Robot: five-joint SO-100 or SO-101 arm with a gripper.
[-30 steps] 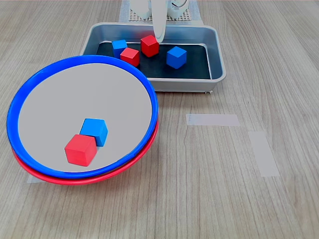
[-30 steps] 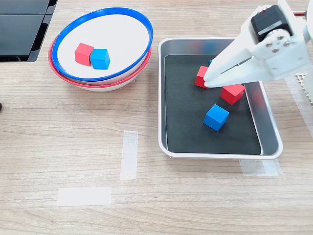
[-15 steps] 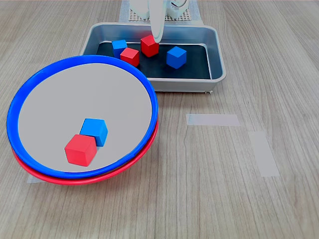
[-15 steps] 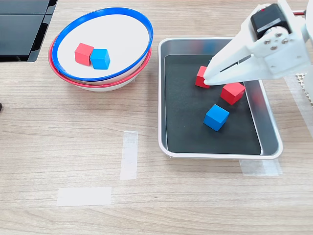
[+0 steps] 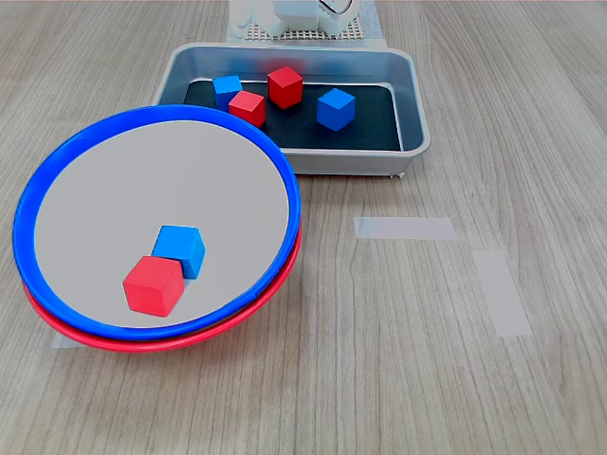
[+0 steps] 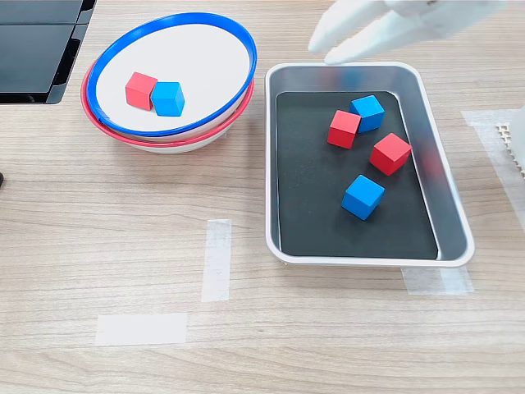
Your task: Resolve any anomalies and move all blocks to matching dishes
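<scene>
Dishes stacked at the first exterior view's near left, blue-rimmed dish (image 5: 285, 180) nesting on red-rimmed dish (image 5: 275, 284), holding red block (image 5: 152, 284) touching blue block (image 5: 179, 250). Farther off, tray (image 5: 413, 104) carrying two red and two blue blocks. Gripper (image 6: 340, 41) hovering over the tray's edge in the second exterior view, blurred, fingers slightly parted, gripping nothing.

Pincer (image 6: 328, 48) motion-blurred, arm cut by top edge; red-rimmed dish (image 5: 171, 339) mostly covered.

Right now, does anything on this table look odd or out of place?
Yes. The blue-rimmed dish sits stacked inside the red-rimmed dish rather than beside it, and a red block shares it with a blue block.
</scene>
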